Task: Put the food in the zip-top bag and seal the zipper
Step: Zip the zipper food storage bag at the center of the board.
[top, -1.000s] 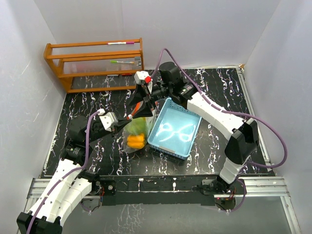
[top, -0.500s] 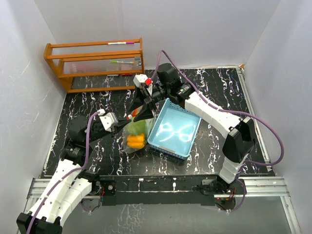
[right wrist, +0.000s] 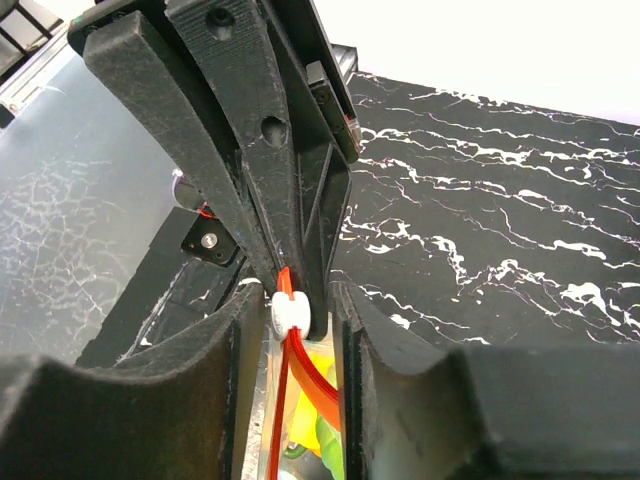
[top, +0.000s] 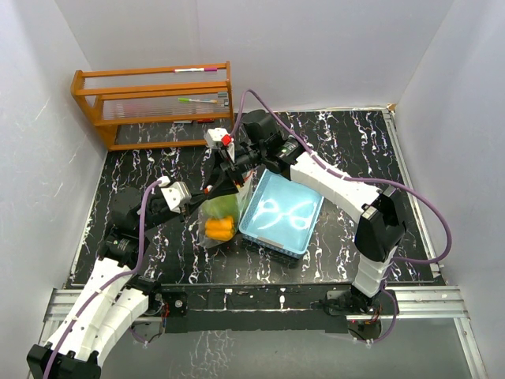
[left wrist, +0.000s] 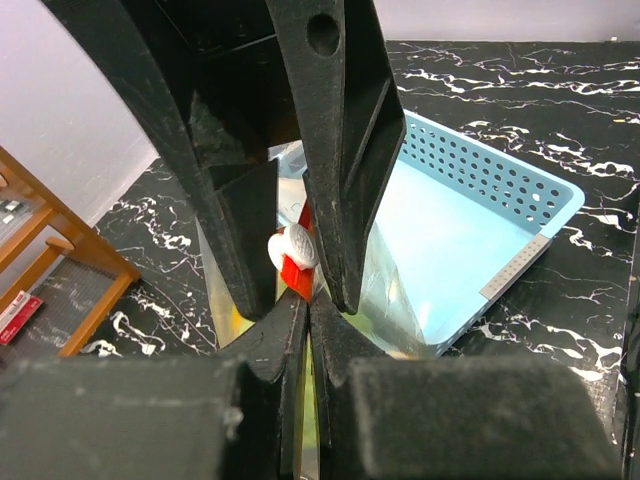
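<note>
The clear zip-top bag (top: 213, 237) lies left of the tray, with a green food piece (top: 223, 207) and an orange-yellow piece (top: 220, 229) inside. My left gripper (top: 203, 196) is shut on the bag's mouth edge (left wrist: 307, 400). My right gripper (top: 218, 185) straddles the red zipper (right wrist: 283, 400), closing around its white slider (right wrist: 288, 312), right against the left gripper's fingertips. In the left wrist view the slider (left wrist: 292, 248) sits between the right gripper's fingers, just above my left gripper (left wrist: 307, 305). Yellow and green food (right wrist: 318, 420) shows below my right gripper (right wrist: 292, 300).
A light blue perforated tray (top: 300, 225) sits right of the bag, also in the left wrist view (left wrist: 470, 230). A wooden rack (top: 154, 103) with pens stands at the back left. White walls enclose the black marbled table (top: 355, 142).
My right gripper has moved left and nearer along the bag's mouth, coming up to the white slider at the left gripper. The left gripper and bag have stayed in place.
</note>
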